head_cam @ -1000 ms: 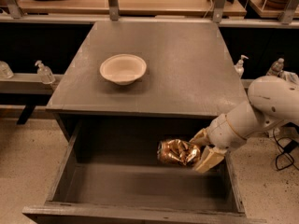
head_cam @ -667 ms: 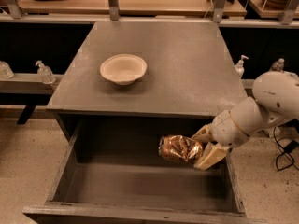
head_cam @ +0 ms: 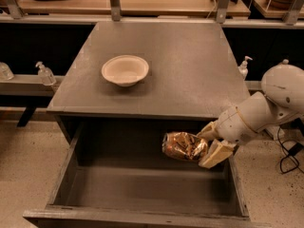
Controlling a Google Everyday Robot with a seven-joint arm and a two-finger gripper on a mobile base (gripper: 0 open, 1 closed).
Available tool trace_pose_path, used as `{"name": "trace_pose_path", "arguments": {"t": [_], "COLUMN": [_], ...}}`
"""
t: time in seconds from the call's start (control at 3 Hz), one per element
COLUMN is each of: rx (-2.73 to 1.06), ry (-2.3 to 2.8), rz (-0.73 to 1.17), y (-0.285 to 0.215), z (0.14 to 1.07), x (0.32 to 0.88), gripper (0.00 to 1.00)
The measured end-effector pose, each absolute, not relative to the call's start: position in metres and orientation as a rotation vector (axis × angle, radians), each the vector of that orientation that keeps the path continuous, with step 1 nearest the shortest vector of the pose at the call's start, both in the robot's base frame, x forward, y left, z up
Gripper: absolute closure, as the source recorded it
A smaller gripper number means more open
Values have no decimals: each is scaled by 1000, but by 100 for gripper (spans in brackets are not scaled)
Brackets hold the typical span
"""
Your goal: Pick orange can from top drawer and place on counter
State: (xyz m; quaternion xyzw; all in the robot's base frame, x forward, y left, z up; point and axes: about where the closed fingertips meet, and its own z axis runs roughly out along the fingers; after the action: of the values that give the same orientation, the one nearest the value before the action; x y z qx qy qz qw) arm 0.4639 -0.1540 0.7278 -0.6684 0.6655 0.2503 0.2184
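Dark-grey wooden top drawer, pulled open below the near edge of the counter. Crinkled, shiny orange can in the drawer's right half, seemingly off its floor, just under the near-right corner; clamped between both fingers of the gripper, reaching in from the right. Probably light, thin-walled, easily crushed, slick; best held gently across the middle. Beyond, cream bowl toward the left edge, well apart.

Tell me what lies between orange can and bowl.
In the camera view, only the counter's front edge and bare top separate the bowl from the orange can, which the pincer holds over the top drawer's right side.
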Motion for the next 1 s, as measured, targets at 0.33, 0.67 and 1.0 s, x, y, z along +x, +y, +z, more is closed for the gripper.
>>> {"name": "trace_pose_path", "arguments": {"t": [0.33,0.67,1.0], "rx": [-1826,-1826,-1824], "ry": [1845,1845,1835], "rz": [699,699,671], "y": [-155,-155,-156], "z": [740,740,765], "x": [471,466,474], "gripper": [100,100,100]}}
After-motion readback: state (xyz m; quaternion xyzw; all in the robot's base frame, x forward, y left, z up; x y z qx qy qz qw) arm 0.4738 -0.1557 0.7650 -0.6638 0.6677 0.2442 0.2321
